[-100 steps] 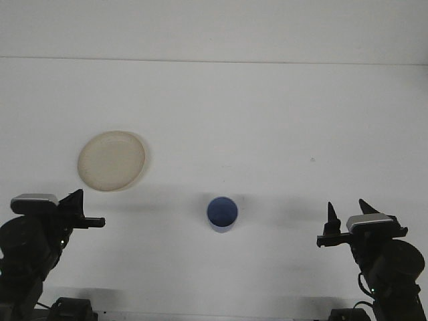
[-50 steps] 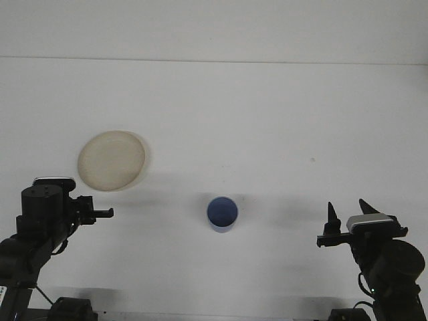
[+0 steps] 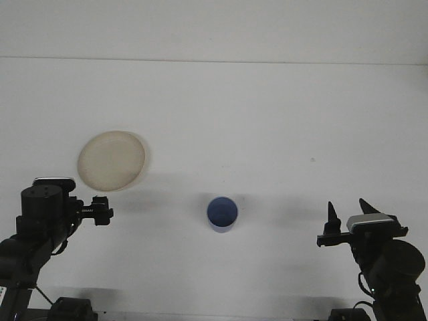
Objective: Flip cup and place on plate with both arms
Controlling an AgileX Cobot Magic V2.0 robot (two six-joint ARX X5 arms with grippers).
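A small blue cup (image 3: 222,214) stands on the white table (image 3: 267,120), near the front and about midway between the arms. From here I see its round top; whether that is the mouth or the base I cannot tell. A beige round plate (image 3: 112,160) lies to the left, further back. My left gripper (image 3: 101,210) hovers just in front of the plate's near edge, well to the left of the cup, with nothing held. My right gripper (image 3: 346,208) is at the front right, open and empty, its two dark fingertips pointing up and away from me.
The table's far edge meets a pale wall (image 3: 214,27) at the back. A tiny dark speck (image 3: 311,159) marks the table at mid-right. The arm bases sit at both bottom corners.
My left arm has risen and swung right toward the plate's near edge, and its wrist has turned. The right arm, cup and plate have not moved.
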